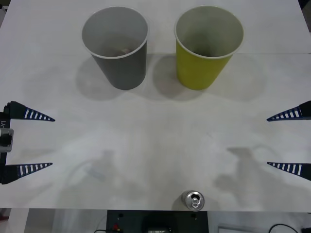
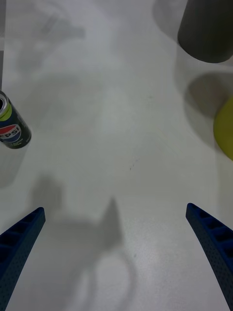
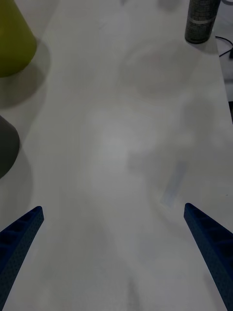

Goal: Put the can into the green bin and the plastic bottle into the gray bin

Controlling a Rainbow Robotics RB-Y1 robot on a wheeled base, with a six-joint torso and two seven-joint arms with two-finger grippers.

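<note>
Front view looks down on a white table (image 1: 155, 145), matte and bare between the things on it, with soft shadows across it. Below its near edge a dark piece of equipment and some cables show.

Take the can (image 1: 193, 199) as the landmark. It stands upright at the table's near edge, long axis vertical, silver pull-tab top facing up. In the right wrist view its dark side with a yellow-green patch and a printed logo is plain.

Far beyond the can, at the back of the table, stand two upright cups with mouths up: the green bin (image 1: 206, 46) almost straight behind the can, and the gray bin (image 1: 116, 46) to the left of that, the two close together but apart. Something pale lies at the bottom of the gray bin; I cannot tell what.

The right gripper (image 1: 289, 141) hovers to the right of the can and a little farther back, well apart from it, fingers spread wide and holding nothing. The left gripper (image 1: 31, 141) hovers well to the can's left, fingers likewise wide apart and empty.
</note>
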